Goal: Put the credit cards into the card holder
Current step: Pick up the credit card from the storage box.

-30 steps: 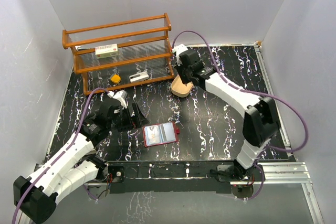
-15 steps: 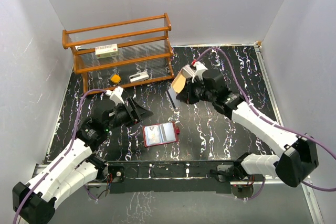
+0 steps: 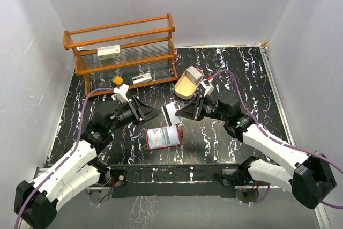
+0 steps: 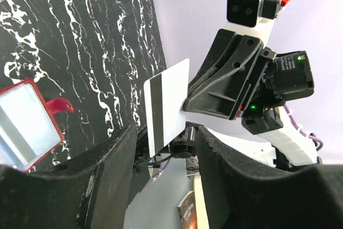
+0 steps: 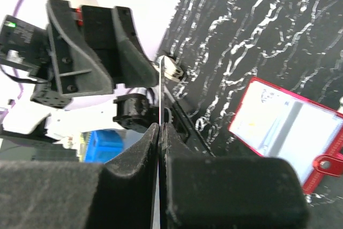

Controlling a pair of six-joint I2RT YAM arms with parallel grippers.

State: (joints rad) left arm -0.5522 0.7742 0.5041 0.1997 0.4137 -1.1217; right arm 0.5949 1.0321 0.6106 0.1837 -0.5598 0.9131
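Pinches one card [image 3: 171, 113] in the closed right gripper [image 3: 181, 112], near the wallet [image 3: 163, 137] lying open, pocket contents unclear. Holds left gripper [image 3: 151, 113] part open on nothing, near the card.

No legible text: red label on white box [image 3: 109, 52] unreadable; credit card [image 4: 168, 105] shows none.

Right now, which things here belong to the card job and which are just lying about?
Job: credit card, pinched in right gripper; card holder, lying open; left gripper, open by the card; tan tray, holding other cards.
Lying about: orange rack; white box on it; yellow item.
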